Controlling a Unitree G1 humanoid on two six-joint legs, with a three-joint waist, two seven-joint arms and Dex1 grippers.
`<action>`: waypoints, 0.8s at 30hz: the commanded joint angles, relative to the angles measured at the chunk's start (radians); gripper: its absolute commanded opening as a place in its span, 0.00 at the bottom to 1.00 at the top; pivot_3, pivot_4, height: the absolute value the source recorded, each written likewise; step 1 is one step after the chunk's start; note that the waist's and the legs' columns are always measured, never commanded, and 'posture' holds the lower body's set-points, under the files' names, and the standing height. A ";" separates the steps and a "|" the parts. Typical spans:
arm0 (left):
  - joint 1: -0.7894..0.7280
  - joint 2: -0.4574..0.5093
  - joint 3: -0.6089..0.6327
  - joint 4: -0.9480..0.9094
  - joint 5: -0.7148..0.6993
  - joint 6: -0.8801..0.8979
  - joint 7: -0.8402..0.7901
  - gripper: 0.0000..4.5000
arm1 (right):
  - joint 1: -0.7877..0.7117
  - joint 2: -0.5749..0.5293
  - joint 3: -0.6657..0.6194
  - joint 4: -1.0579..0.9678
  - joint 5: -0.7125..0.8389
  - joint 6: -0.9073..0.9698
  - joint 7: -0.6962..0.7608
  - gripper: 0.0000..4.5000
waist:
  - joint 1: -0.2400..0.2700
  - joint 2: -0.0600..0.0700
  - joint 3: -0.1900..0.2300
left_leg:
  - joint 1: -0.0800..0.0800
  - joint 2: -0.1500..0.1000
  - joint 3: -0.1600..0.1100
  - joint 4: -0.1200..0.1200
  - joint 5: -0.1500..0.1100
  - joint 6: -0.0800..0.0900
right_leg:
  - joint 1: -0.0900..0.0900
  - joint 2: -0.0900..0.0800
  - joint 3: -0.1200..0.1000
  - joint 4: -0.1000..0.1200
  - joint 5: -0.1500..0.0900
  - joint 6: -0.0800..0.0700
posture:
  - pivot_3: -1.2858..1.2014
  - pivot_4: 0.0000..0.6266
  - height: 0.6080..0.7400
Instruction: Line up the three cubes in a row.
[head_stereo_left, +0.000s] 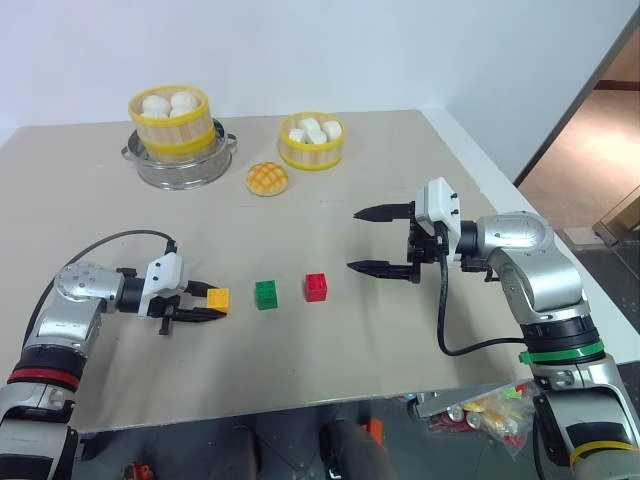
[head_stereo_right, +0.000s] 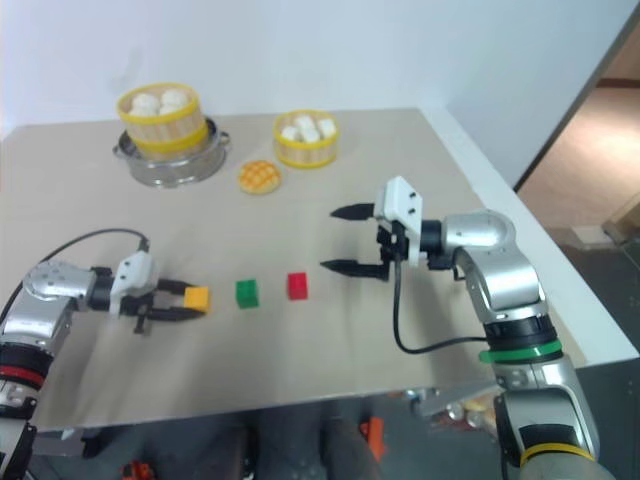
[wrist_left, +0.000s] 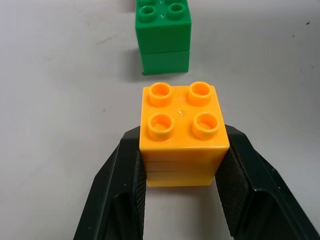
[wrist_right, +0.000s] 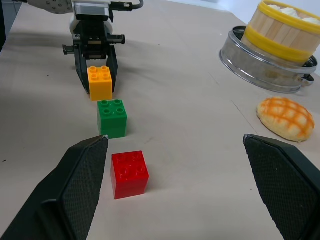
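Note:
Three studded cubes sit in a row on the beige table (head_stereo_left: 330, 350): orange-yellow (head_stereo_left: 218, 298) on the left, green (head_stereo_left: 266, 294) in the middle, red (head_stereo_left: 316, 287) on the right. My left gripper (head_stereo_left: 208, 301) is shut on the orange-yellow cube (wrist_left: 182, 132), one black finger on each side; the cube rests on the table, and the green cube (wrist_left: 163, 35) stands just beyond it. My right gripper (head_stereo_left: 382, 240) hovers open to the right of the red cube (wrist_right: 129, 173), its fingers (wrist_right: 82, 185) wide apart and pointing left.
A golden-brown bun (head_stereo_left: 267, 178) lies at the back centre. Behind it stand a yellow steamer basket (head_stereo_left: 312, 141) of white pieces and a second yellow steamer (head_stereo_left: 171, 120) on a metal pot. The table's right edge runs close to my right arm.

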 joint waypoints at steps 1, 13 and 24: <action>-0.007 0.015 0.006 0.018 0.022 -0.027 -0.007 0.30 | -0.004 -0.007 -0.004 -0.037 0.006 -0.010 0.002 1.00 | 0.000 0.000 0.000 | 0.000 0.000 0.000 0.000 0.000 0.000 | 0.000 0.000 0.000 0.000 0.000 0.000 | 0.52 0.24 1.00; -0.060 -0.006 -0.026 0.075 0.067 -0.078 -0.007 0.81 | -0.004 0.013 -0.006 -0.027 0.016 -0.002 -0.002 1.00 | 0.001 0.000 0.000 | 0.000 0.000 0.001 0.000 0.001 0.001 | 0.000 0.000 0.000 0.000 0.000 0.000 | 0.52 0.24 1.00; -0.051 0.026 -0.003 0.035 0.051 -0.062 -0.021 1.00 | -0.011 0.023 -0.003 -0.003 0.006 -0.018 0.002 1.00 | 0.000 0.000 0.000 | -0.002 0.000 0.000 -0.004 -0.002 0.001 | -0.002 0.000 0.000 0.000 -0.003 0.004 | 0.52 0.24 1.00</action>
